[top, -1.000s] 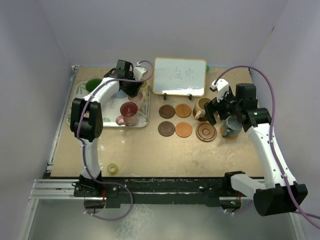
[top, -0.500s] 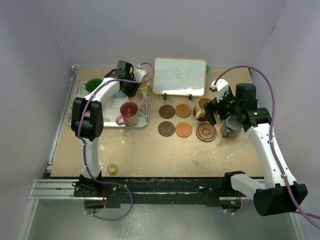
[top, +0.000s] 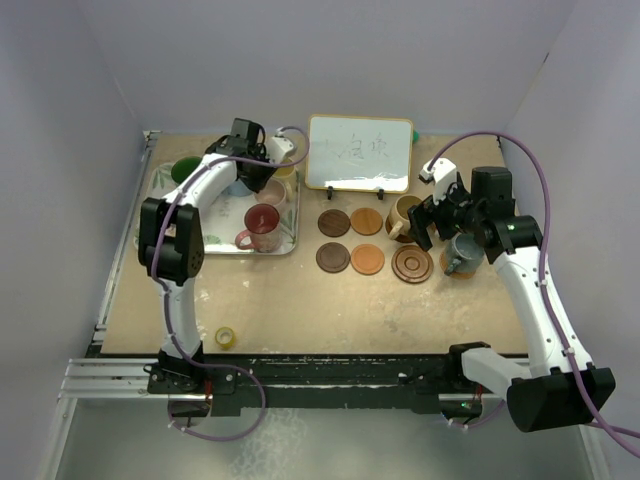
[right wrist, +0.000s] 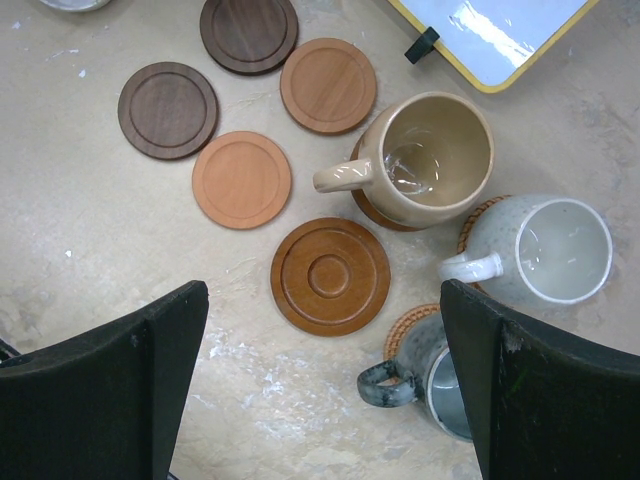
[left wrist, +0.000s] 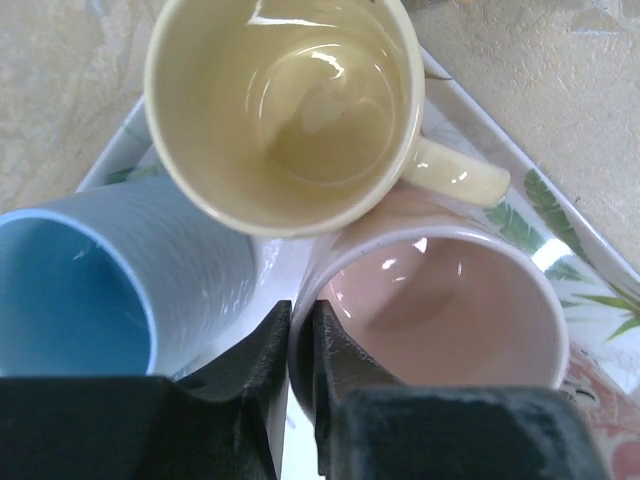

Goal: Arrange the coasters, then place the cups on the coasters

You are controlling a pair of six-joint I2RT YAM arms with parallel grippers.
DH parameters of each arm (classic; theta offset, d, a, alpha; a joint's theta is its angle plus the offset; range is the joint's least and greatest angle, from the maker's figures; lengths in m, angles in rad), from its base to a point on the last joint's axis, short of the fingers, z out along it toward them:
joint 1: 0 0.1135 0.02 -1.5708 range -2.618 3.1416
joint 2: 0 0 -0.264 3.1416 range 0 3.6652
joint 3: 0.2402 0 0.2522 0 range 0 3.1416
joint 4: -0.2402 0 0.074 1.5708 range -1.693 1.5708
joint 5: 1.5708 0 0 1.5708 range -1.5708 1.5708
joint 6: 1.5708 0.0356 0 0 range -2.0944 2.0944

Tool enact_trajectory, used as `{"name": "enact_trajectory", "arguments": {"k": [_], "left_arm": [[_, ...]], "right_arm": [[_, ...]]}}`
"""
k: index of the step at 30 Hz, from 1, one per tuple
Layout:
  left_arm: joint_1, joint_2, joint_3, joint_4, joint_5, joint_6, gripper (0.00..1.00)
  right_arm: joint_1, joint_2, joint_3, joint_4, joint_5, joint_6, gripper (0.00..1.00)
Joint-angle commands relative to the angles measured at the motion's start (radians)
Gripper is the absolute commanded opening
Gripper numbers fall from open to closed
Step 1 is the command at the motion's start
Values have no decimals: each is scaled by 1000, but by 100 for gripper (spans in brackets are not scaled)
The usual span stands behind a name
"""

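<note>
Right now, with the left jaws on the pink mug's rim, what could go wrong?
1. The left jaws pinch the pink mug by one wall only; it may tilt or slip when lifted.
2. The yellow mug and light blue mug crowd it on the tray; lifting could knock them.

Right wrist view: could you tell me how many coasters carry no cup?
5: two dark ones at upper left, two orange-brown ones beside them, and the ringed one just below the tan mug. More may lie out of frame.
</note>
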Motion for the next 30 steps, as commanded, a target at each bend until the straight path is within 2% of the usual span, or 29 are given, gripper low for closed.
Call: {"name": "enact_trajectory", "arguments": {"k": [1, 10, 19, 24, 30], "left_arm": [[4, -139, 36, 33, -48, 79, 3], [7, -227, 53, 16, -83, 149, 3], [6, -352, 68, -23, -85, 127, 3], [6, -441, 69, -54, -53, 74, 3], [-6, -522, 61, -94, 47, -79, 3]], "right_arm": [[0, -2, 2, -2, -20, -12, 100], [1, -3, 2, -2, -23, -11, 100], [1, -4, 2, -3, -21, -11, 100], [1, -5, 3, -1, -20, -10, 100], [1, -8, 3, 10, -7, 2, 100]]}}
